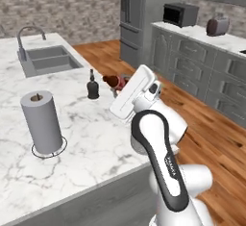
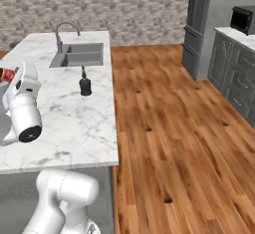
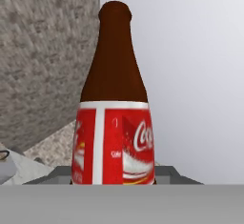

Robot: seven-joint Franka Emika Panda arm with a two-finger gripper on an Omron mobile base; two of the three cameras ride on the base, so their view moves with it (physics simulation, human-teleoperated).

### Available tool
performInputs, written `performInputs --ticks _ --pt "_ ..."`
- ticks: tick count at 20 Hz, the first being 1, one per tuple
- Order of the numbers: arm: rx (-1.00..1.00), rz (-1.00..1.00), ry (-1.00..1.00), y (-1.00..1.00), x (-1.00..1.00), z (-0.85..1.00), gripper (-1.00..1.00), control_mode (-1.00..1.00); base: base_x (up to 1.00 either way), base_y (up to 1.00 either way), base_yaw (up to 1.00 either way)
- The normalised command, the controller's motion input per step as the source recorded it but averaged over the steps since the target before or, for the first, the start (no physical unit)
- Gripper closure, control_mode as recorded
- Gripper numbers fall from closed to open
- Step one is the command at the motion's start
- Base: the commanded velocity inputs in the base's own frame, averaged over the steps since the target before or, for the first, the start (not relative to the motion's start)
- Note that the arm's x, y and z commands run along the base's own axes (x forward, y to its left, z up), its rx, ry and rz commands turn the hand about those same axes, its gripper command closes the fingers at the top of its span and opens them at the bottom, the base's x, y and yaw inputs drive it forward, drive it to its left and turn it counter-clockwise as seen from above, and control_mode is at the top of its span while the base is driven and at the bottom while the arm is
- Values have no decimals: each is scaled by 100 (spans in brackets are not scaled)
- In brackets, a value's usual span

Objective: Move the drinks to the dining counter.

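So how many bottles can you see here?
2. A small black bottle stands on the marble island near the sink. A brown bottle with a red label is held in the gripper, tilted above the island's edge. Others may be hidden.

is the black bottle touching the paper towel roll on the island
Apart. The left base view shows the black bottle standing well away from the paper towel roll, with bare marble counter plainly between them.

White "Coca" script (cut off), red label, brown bottle (image 3: 114,118)
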Motion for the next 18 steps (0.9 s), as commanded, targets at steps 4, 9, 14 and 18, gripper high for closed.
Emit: performInputs --ticks 4,9,14,18 --pt "0 0 0 0 0 0 100 100 100 -12 69" --pt "1 31 11 -10 50 -9 100 -100 40 -5 26" --pt "6 23 16 -15 66 0 100 -100 0 0 0" --pt "3 1 23 -33 33 -6 100 -100 0 0 0"
